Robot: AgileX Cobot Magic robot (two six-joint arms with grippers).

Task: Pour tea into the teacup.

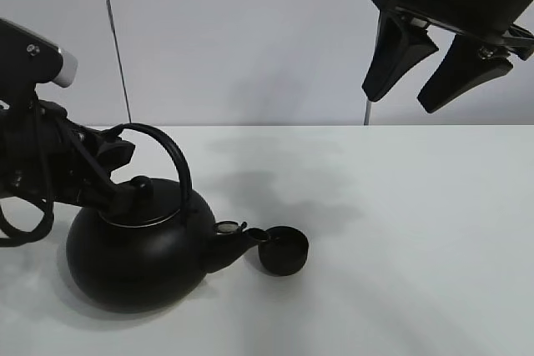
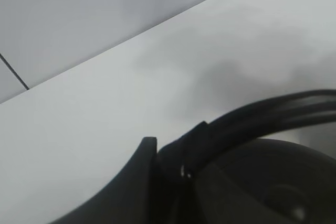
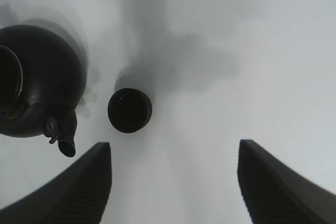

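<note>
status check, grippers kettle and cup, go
Left gripper at the kettle handle, grip unclear. Right gripper open, high, empty. Spout by the teacup; kettle on the table. Nothing in the way.

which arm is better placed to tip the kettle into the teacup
Left. The left gripper is already at the kettle handle, its spout beside the teacup. The right gripper hangs open, high above the table.

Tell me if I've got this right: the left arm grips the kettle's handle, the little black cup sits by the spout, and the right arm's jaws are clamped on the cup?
Not quite. The right gripper hangs open high above the table, holding nothing, as the exterior high view shows. The left gripper is at the kettle handle, and the teacup sits by the spout.
</note>
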